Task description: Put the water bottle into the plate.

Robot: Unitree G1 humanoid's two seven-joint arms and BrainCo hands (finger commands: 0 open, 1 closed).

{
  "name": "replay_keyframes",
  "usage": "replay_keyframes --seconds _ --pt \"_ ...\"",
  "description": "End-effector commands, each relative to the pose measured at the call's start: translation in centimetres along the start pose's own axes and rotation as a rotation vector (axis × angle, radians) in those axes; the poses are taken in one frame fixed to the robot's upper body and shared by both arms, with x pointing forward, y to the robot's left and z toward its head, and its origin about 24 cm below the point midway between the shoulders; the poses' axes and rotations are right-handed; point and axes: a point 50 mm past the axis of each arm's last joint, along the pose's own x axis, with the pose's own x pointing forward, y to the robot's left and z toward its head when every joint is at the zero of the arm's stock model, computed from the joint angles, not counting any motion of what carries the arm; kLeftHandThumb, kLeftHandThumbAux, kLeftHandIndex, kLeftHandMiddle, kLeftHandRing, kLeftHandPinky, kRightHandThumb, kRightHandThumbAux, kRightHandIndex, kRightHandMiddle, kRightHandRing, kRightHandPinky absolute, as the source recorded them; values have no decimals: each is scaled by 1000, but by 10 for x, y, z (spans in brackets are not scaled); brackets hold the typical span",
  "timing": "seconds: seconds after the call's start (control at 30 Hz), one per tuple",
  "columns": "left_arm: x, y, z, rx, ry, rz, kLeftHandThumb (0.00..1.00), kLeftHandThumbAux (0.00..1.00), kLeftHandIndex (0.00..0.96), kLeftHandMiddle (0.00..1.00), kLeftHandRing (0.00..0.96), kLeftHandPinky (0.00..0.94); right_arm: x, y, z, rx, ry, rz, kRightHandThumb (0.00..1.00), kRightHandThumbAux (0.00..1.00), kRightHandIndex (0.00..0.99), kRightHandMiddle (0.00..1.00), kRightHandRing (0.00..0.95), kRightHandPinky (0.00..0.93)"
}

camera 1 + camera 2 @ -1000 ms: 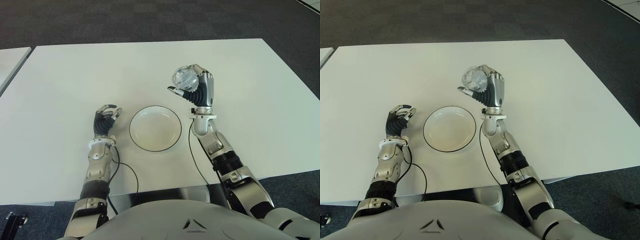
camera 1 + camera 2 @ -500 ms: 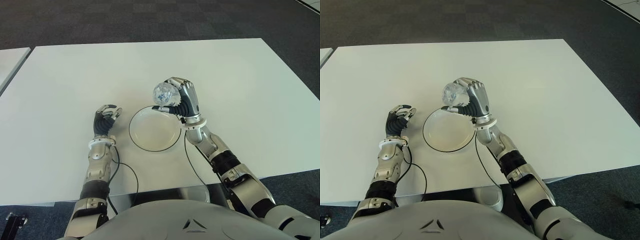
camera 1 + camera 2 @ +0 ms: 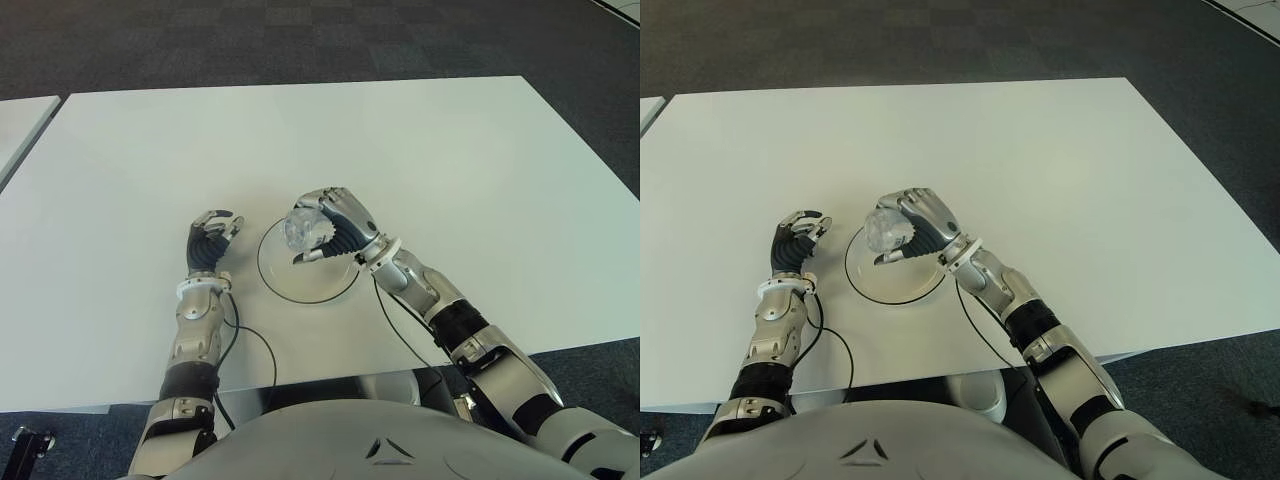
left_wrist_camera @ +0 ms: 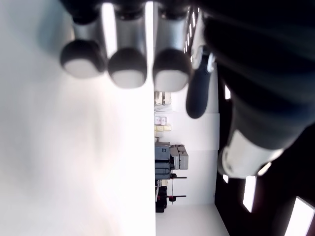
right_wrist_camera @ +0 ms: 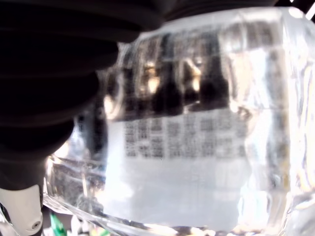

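My right hand [image 3: 330, 226] is shut on a clear plastic water bottle [image 3: 301, 229] and holds it over the white plate [image 3: 330, 290] with a dark rim, near the middle of the table. The bottle's base end faces me, and its clear ribbed body [image 5: 197, 123] fills the right wrist view between the dark fingers. I cannot tell whether the bottle touches the plate. My left hand [image 3: 210, 240] shows just left of the plate, fingers curled and holding nothing.
The white table [image 3: 480, 160] spreads wide around the plate, with dark carpet beyond its far edge. A second white table's corner [image 3: 20, 120] shows at the far left. Thin black cables [image 3: 250, 340] run along both forearms near the front edge.
My right hand has carried the bottle left and down, from right of the plate and above the table to over the plate. The left hand has stayed still.
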Motion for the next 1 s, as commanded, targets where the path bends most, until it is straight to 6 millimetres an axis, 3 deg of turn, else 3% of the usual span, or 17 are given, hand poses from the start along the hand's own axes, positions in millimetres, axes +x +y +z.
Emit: replay_keyframes --seconds 0.03,0.33,0.57,0.63,0.73,1.0 --pt "-8 0 -13 18 78 7 701 723 438 919 905 888 -1 6 0 -36 61 164 744 710 442 885 894 898" --pt "-8 0 -13 19 76 3 701 723 438 920 905 889 -4 13 -6 -104 153 434 732 710 441 856 869 851" --pt "-9 1 -13 21 74 4 701 723 438 922 908 895 -7 19 -8 -136 241 568 713 713 427 721 723 675" --pt "-9 1 -12 25 72 4 701 723 438 922 908 895 -7 19 -6 -147 254 602 706 716 419 615 614 585" --pt "-8 1 -12 29 76 4 701 723 438 923 908 892 -5 17 -2 -174 255 641 591 649 227 425 421 421" --pt "-7 2 -14 23 88 7 701 723 438 913 900 880 -2 16 0 -250 229 703 495 629 98 193 191 218"
